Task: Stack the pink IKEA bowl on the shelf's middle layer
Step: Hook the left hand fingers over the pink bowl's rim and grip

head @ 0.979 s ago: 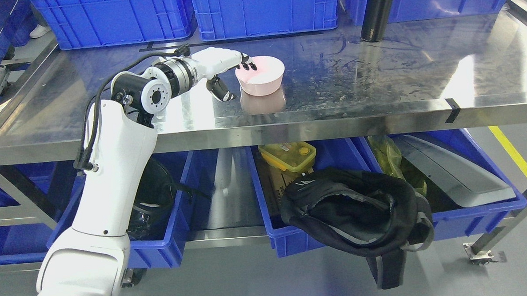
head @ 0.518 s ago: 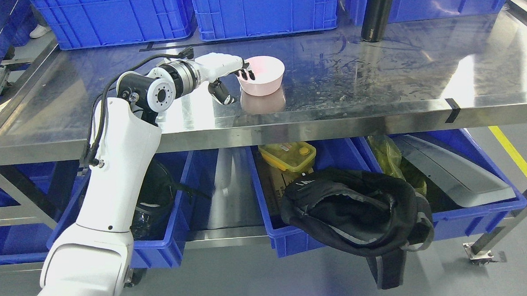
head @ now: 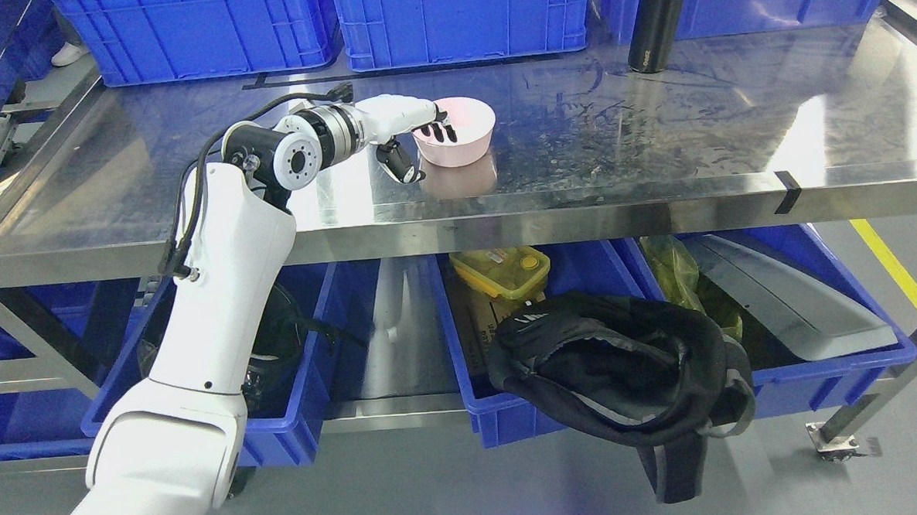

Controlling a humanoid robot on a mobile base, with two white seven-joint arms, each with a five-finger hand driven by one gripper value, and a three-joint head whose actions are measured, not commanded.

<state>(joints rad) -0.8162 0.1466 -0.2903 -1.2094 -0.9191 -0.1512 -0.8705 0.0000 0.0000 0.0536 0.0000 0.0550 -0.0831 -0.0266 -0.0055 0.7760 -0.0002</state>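
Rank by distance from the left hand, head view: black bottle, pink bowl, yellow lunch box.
1. pink bowl: at the left hand, its fingers over the near rim.
2. yellow lunch box: lower layer, in a blue bin below the bowl.
3. black bottle: back right of the steel shelf.

The left arm rises from the lower left of the frame, its white forearm slanting up to a black-and-silver wrist in the upper middle-left. The left hand [head: 406, 128] reaches rightward, its dark-tipped fingers [head: 441, 130] curled downward and the thumb [head: 400, 163] angled below them. No right arm shows.
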